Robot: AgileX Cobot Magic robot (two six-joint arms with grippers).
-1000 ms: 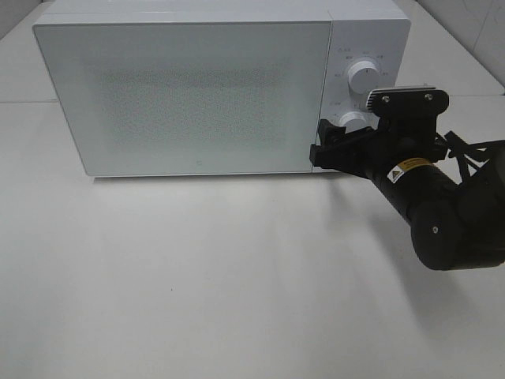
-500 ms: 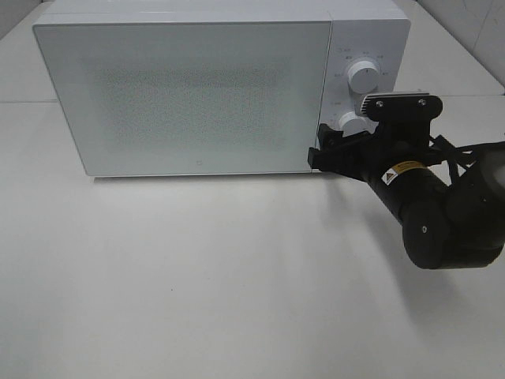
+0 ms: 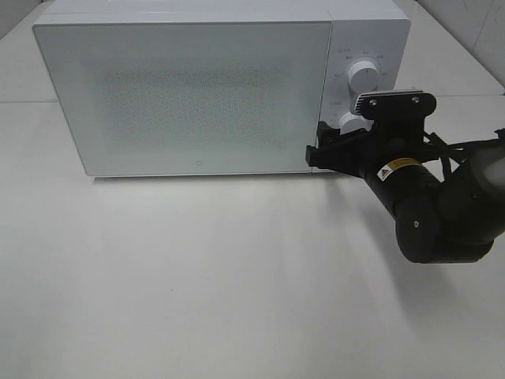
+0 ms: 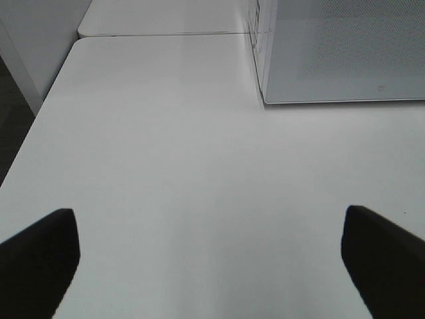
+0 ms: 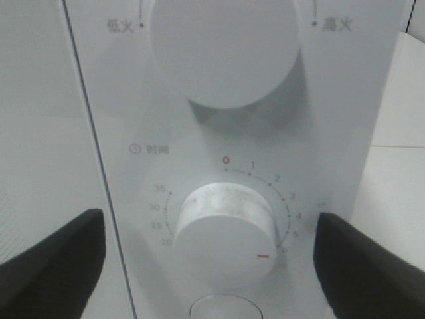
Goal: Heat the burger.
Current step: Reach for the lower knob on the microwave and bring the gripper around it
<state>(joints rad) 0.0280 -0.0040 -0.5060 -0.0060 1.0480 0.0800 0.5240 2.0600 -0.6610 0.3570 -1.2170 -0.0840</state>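
- We are seeing the left claw (image 4: 207,219) only in its own wrist view. It is hanging released over the white table (image 4: 166,133), its two dark fingers (image 4: 40,259) spread wide and gripping nothing.
- We are looking at the microwave (image 3: 237,11) standing on the table with its frosted door (image 3: 189,95) shut. The burger is not showing in any view, so we cannot tell where it is lying relative to either claw.
- Right of the door, the high view is showing the power knob (image 3: 364,76) above the timer dial (image 3: 349,121), which the right arm is half hiding.
- The right claw (image 3: 322,142) is hovering released at the timer dial, one finger on each side.
- The right wrist view is giving us what the high view is not. It shows clear gaps between the fingers and the dial, and the dial's red mark turned well away from the red 0.
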